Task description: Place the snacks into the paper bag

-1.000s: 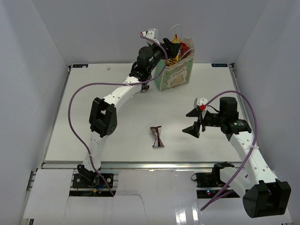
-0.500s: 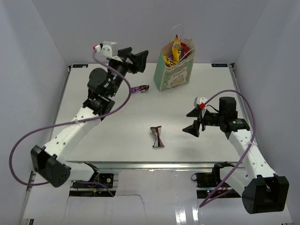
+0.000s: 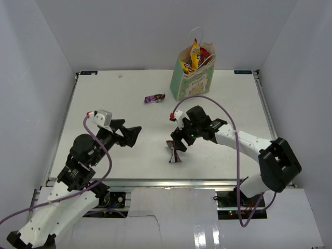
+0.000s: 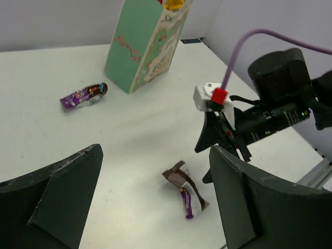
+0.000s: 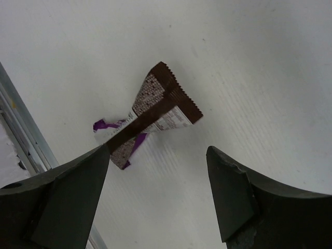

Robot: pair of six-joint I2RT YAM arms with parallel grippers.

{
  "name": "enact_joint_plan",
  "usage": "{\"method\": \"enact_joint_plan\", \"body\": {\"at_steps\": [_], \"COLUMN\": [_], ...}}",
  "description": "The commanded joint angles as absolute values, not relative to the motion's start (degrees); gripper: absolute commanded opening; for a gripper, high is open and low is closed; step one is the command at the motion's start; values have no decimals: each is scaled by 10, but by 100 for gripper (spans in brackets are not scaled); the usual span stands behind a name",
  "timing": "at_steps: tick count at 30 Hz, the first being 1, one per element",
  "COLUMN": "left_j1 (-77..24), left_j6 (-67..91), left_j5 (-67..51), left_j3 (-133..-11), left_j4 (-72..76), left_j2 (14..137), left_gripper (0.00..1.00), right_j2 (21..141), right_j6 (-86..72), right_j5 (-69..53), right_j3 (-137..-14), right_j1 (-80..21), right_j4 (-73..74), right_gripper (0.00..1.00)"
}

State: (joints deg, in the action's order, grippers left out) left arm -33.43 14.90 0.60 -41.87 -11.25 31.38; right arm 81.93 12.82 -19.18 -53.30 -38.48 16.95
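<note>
So the right hand sits open over the brown-white bar wrapper, the left hand is open and empty, and I'd say next up is drop, pinch, carry to the paper bag.

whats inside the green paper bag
A yellow candy packet and a red packet poke out of the paper bag. Anything lower down is hidden by its walls.

Open counter lies in front of the paper bag, broken only by the purple wrapper just to its left. Farther in front, the right gripper's spread fingers flank the brown-white bar wrapper without touching it, barring the bag-side approach.
</note>
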Motion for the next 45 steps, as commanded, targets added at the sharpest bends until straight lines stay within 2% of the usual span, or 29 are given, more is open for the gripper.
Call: {"method": "enact_joint_plan", "body": {"at_steps": [1,6,11,14,15,17,18,21,26,30,32,37,39,45], "left_j1": [-331,-331,-331,-331,-331,-331,-331,-331,-331,-331,-331,-331,-331,-331], "left_j6": [150,144,153,153,153,152,151,149,149,149,149,149,147,146], "left_j5": [-9,24,41,43,42,38,36,32,30,29,28,27,26,28], "left_j3": [-373,-354,-346,-346,-345,-346,-347,-347,-347,-347,-347,-347,-347,-348], "left_j4": [-211,-243,-240,-241,-242,-243,-243,-243,-243,-244,-243,-243,-243,-243], "left_j2": [253,175,134,136,142,150,157,163,158,157,157,156,157,165], "left_gripper": [95,96,98,98,98,98,98,98,98,98,98,98,98,98], "right_j2": [859,913,949,971,976,975,969,951,878,822,826,930,974,1077], "right_j6": [21,-13,-24,-21,-18,-4,5,82,226,309,329,322,307,318], "right_j5": [-92,-52,-75,-76,-74,-67,-62,-24,-44,-94,-130,-124,-108,50], "right_j3": [-563,-577,-584,-593,-595,-593,-592,-588,-607,-704,-813,-1092,-1141,-1253], "right_j1": [-427,-470,-488,-491,-491,-490,-490,-490,-476,-421,-365,-265,-251,-235], "right_j4": [179,183,182,182,183,180,178,175,193,200,207,210,191,82], "right_gripper": [83,84,75,60,49,39,26,9,8,8,8,8,8,8]}}
